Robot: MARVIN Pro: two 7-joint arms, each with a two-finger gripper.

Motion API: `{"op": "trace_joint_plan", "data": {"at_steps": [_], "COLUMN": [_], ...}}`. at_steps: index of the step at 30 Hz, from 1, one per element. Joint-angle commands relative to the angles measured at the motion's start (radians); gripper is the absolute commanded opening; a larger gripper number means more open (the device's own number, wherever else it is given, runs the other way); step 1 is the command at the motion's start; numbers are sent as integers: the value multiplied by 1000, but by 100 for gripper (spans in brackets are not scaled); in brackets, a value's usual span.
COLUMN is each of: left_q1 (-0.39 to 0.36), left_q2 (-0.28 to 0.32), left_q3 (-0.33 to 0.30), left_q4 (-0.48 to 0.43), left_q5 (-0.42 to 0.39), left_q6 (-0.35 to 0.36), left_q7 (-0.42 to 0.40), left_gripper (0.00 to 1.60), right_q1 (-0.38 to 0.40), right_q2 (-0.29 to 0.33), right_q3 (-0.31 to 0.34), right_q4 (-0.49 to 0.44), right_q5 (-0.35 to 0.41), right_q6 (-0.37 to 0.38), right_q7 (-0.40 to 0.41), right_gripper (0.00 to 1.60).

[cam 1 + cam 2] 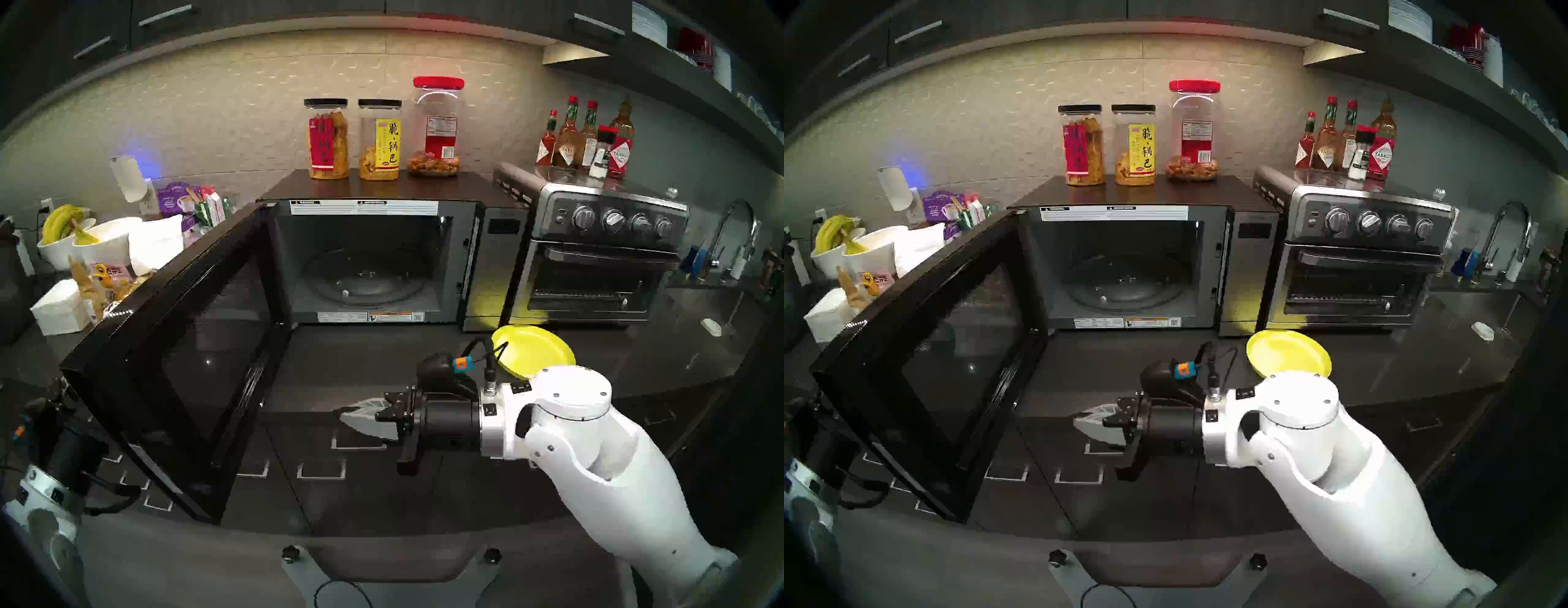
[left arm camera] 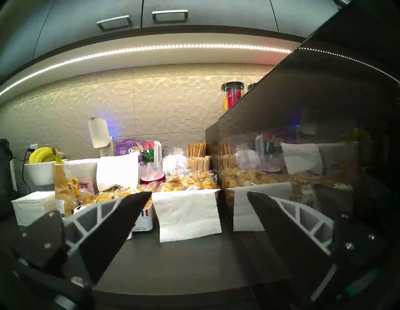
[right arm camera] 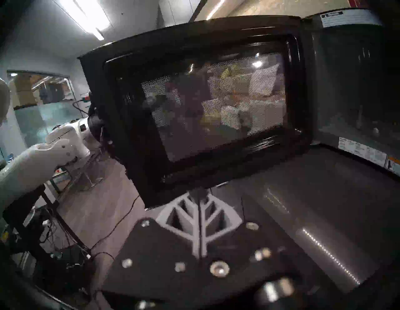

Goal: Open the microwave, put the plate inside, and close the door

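So the big boxy black-and-grey microwave sits at the far side of the dark countertop, and its wide glossy black glass door is swung way out to the left, mesh window facing the middle. The cavity is bare apart from the clear glass turntable.

The round bright yellow plastic plate lies flat on the counter, right of the opening and just in front of the gap between the microwave and the steel toaster oven with four knobs. The right arm's white wrist covers the plate's near edge in the head views.

The right gripper hangs over the near-middle counter, pointing left toward the open door, fingers pressed flat together with nothing between them. The plate is behind it, on the far right side.

The left gripper is parked low on the left, behind the door's outer face, fingers spread wide and holding nothing.

Clutter-wise: three clear snack jars on top of the microwave, a cluster of hot sauce bottles on the toaster oven, and left of the door white bowls with yellow bananas, a stack of white napkins and snack packets.
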Motion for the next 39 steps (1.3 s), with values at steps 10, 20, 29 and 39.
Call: {"op": "trace_joint_plan", "data": {"at_steps": [10,20,29,39], "left_q1": [-4,-7,-10,-13], "left_q2": [-1,-5,-7,-10], "left_q3": [-4,-5,-5,-6], "left_q4": [-19,-19,-19,-19], "left_q5": [1,3,4,6], "left_q6": [3,5,7,9], "left_q7": [-2,-6,-8,-11], "left_gripper": [160,160,160,160], "right_q1": [31,107,157,173], "right_q2": [8,13,20,24], "right_q3": [92,170,187,191], "right_q4": [99,270,386,417], "right_q5": [2,3,-3,-4], "right_q6": [-54,-86,-115,-128], "right_q7": [1,19,60,86], "right_gripper": [0,0,0,0]}}
